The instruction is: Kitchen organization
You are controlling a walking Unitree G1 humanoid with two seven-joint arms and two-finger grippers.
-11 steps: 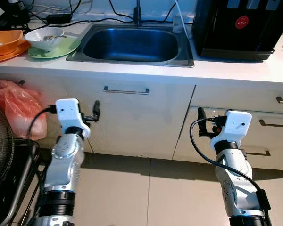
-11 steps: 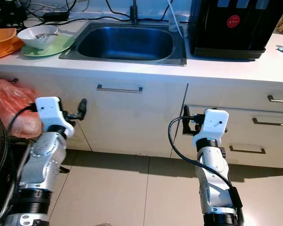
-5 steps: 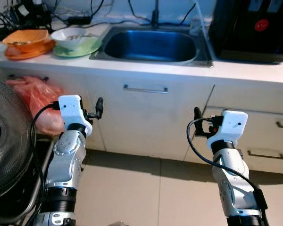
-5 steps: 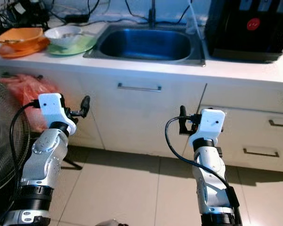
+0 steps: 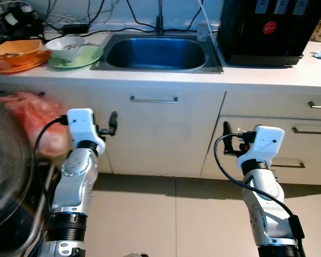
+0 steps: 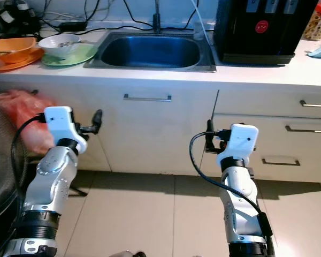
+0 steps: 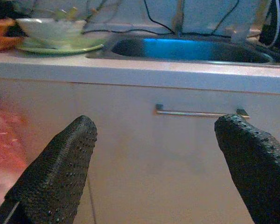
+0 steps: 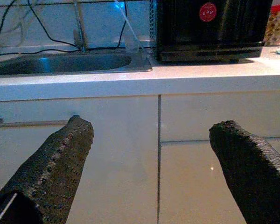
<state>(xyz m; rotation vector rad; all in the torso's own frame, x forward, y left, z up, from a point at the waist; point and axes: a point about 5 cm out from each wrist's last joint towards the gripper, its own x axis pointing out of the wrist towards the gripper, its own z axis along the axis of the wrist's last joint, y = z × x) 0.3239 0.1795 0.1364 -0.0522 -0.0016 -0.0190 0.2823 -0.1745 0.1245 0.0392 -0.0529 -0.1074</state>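
Here both claws hang released before the cabinet: left claw (image 7: 154, 154), right claw (image 8: 149, 158). The bowl (image 5: 68, 45) sits on a green plate (image 5: 88, 55) at the desk's left, beside the sink (image 5: 158, 52). Reaching blurred, a claw could strike the desk edge. The bowl opens upward; its utensil's direction is unclear.

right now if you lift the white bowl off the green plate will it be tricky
The white bowl looks like rigid glazed ware, so probably slippery and breakable. Something like utensils or scraps lies inside and may shift. The green plate beneath is separate and could slide.
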